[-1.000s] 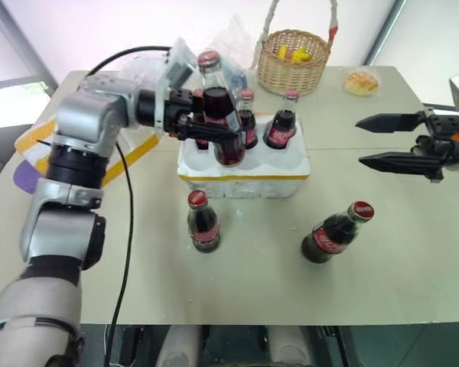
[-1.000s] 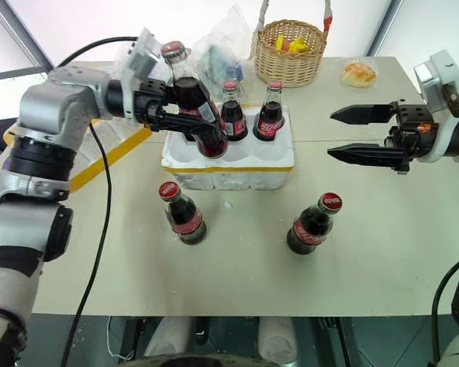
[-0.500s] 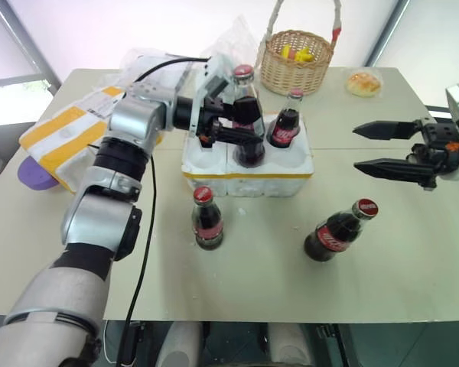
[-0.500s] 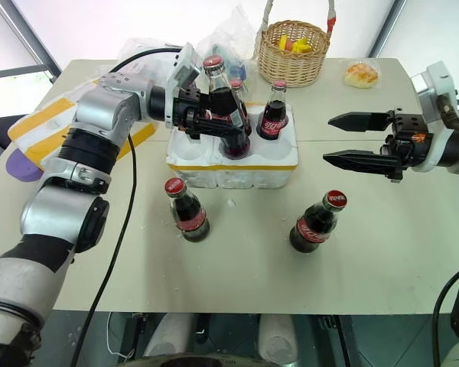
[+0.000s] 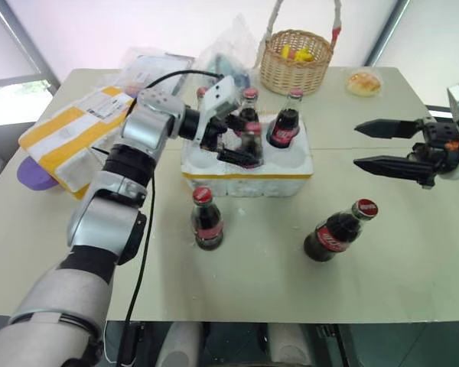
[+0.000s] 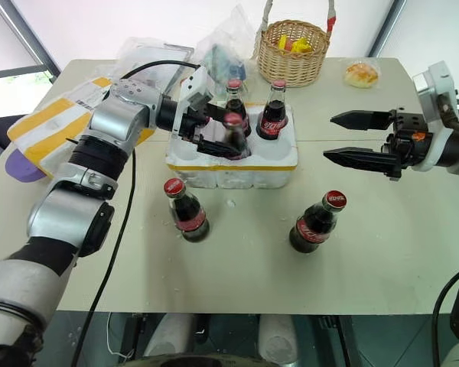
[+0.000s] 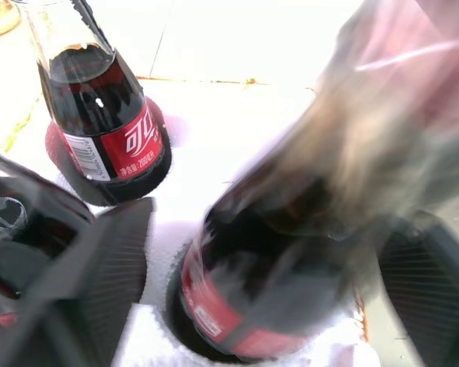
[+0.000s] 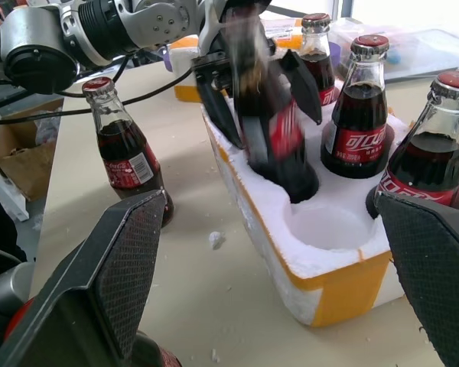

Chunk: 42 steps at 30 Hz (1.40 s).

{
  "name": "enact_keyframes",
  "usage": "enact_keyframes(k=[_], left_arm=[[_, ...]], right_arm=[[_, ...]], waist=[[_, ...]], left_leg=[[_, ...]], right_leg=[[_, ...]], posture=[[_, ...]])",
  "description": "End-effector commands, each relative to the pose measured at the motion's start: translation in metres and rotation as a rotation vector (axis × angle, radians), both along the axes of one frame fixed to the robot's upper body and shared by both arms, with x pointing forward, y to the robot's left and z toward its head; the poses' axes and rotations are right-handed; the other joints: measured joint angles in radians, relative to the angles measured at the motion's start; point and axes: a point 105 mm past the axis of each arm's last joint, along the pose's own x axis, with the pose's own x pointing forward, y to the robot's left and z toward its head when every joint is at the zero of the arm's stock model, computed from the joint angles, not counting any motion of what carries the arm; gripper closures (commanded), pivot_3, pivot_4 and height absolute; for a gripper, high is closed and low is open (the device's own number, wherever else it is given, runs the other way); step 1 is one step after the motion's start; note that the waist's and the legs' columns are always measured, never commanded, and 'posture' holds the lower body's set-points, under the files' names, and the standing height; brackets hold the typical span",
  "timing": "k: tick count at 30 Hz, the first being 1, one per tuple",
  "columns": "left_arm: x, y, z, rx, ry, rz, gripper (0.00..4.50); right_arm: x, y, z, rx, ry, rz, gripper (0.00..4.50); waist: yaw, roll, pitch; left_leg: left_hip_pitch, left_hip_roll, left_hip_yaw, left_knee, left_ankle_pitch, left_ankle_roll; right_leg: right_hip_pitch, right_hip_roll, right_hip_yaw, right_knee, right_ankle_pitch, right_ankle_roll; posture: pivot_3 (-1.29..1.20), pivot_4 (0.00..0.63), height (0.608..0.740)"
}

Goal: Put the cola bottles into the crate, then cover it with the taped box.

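Crate (image 5: 245, 180): white foam tray with a yellow strip, mid-table, the landmark here.
Bottles in crate (image 5: 284, 122): four stand in its wells.
Left gripper (image 6: 228, 136): over the crate, fingers spread either side of a bottle sitting in a front well.
Loose bottles (image 5: 206, 220): two stand on the table in front of the crate.
Right gripper (image 5: 386, 145): fingers spread, empty, well right of the crate.
Taped box (image 5: 69, 138): left of the crate.
Wicker basket (image 5: 294, 65): behind the crate.
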Motion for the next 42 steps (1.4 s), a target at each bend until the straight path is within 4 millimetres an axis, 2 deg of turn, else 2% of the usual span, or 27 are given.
enact_keyframes(k=[1, 6, 12, 14, 17, 20, 24, 31, 42], left_arm=[[-0.002, 0.005, 0.024, -0.069, -0.033, 0.001, 0.08], [-0.007, 0.025, 0.043, -0.120, -0.037, 0.021, 0.08], [-0.028, 0.072, 0.068, -0.163, -0.050, 0.040, 0.08], [-0.040, 0.092, 0.073, -0.169, -0.041, 0.042, 0.08], [-0.072, 0.125, 0.069, -0.139, 0.034, 0.034, 0.08], [-0.102, 0.139, 0.047, -0.055, 0.108, 0.017, 0.08], [-0.123, 0.143, 0.017, 0.029, 0.143, 0.016, 0.08], [-0.128, 0.128, -0.027, 0.041, 0.143, 0.036, 0.08], [-0.114, 0.102, -0.056, -0.007, 0.085, 0.081, 0.08]], right_arm=[[-0.001, 0.001, 0.013, -0.007, -0.059, 0.009, 0.00], [0.001, 0.004, 0.013, -0.007, -0.061, 0.012, 0.00], [0.004, 0.007, 0.013, -0.004, -0.059, 0.016, 0.00], [0.005, 0.006, 0.014, -0.004, -0.059, 0.015, 0.00], [0.005, 0.005, 0.015, -0.012, -0.052, 0.016, 0.00], [0.005, 0.001, 0.013, -0.037, -0.039, 0.026, 0.00], [0.005, -0.004, 0.016, -0.062, -0.037, 0.041, 0.00], [0.014, -0.004, 0.024, -0.075, -0.054, 0.046, 0.00], [0.014, -0.003, 0.029, -0.076, -0.058, 0.052, 0.00]], waist=[[0.000, 0.000, 0.000], [-0.004, 0.000, 0.000], [-0.006, 0.000, 0.000], [-0.005, 0.000, 0.000], [-0.009, 0.001, 0.000], [-0.007, 0.001, 0.000], [0.008, 0.001, 0.001], [0.017, 0.001, 0.000], [0.022, 0.001, 0.000]], left_leg=[[0.000, 0.000, 0.000, 0.000, 0.000, 0.000], [0.000, 0.000, 0.000, 0.000, 0.000, 0.000], [0.000, 0.000, 0.000, -0.001, 0.000, 0.000], [0.000, 0.001, -0.001, -0.001, 0.000, 0.000], [0.000, 0.001, 0.000, -0.001, 0.000, 0.000], [0.001, 0.002, 0.000, -0.003, 0.000, 0.000], [0.001, 0.002, 0.000, -0.001, 0.000, 0.000], [0.002, 0.003, 0.002, -0.001, 0.001, -0.002], [0.001, 0.003, 0.002, -0.001, 0.001, -0.001]], right_leg=[[0.000, 0.000, 0.000, 0.000, 0.000, 0.000], [0.000, 0.000, 0.000, 0.000, 0.000, 0.000], [-0.001, 0.000, 0.000, 0.001, 0.000, 0.000], [-0.001, 0.001, 0.000, 0.001, 0.000, 0.000], [-0.001, 0.000, 0.001, 0.001, 0.000, 0.000], [-0.002, 0.001, 0.001, 0.001, 0.000, 0.000], [0.000, 0.000, 0.001, 0.000, 0.000, -0.001], [0.000, 0.001, 0.001, -0.001, 0.001, -0.002], [0.000, 0.001, 0.001, -0.001, 0.001, -0.003]], posture=[[0.00, 0.150, 0.737], [0.00, 0.150, 0.737], [0.00, 0.150, 0.737], [0.00, 0.150, 0.737], [0.00, 0.150, 0.737], [0.00, 0.150, 0.737], [0.00, 0.150, 0.737], [0.00, 0.150, 0.737], [0.00, 0.150, 0.737]])
